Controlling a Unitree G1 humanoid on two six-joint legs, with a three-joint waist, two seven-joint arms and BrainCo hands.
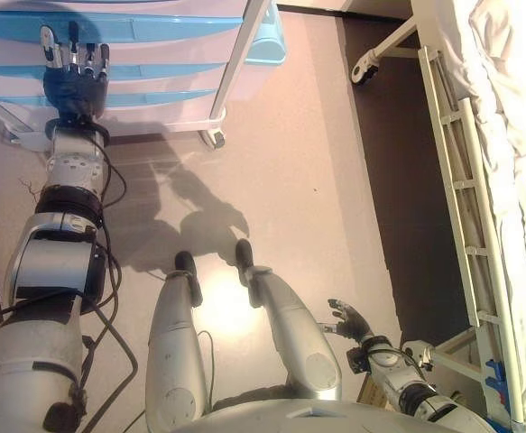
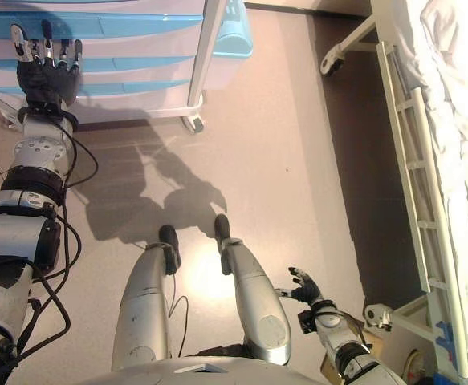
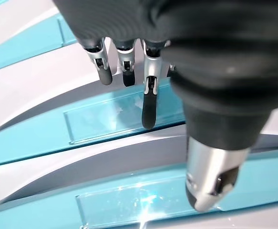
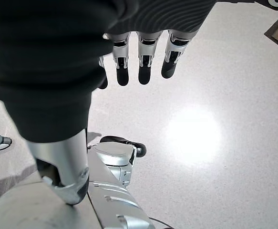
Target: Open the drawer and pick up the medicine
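A white cabinet with light blue drawer fronts [image 1: 145,68] stands at the far left on castors. All its drawers look closed, and no medicine shows in any view. My left hand [image 1: 75,77] is stretched out in front of the drawer fronts, fingers straight and open. In the left wrist view its fingers [image 3: 149,102] hover close over a blue drawer front with a clear handle strip [image 3: 119,117]; contact is unclear. My right hand [image 1: 348,317] hangs low at the right side, fingers relaxed and holding nothing.
A bed [image 1: 506,135] with white sheets and a white side rail [image 1: 466,189] runs along the right edge, with a castor [image 1: 364,68] at its far end. A light blue basket [image 1: 267,41] hangs on the cabinet's right side. Bare floor lies between cabinet and bed.
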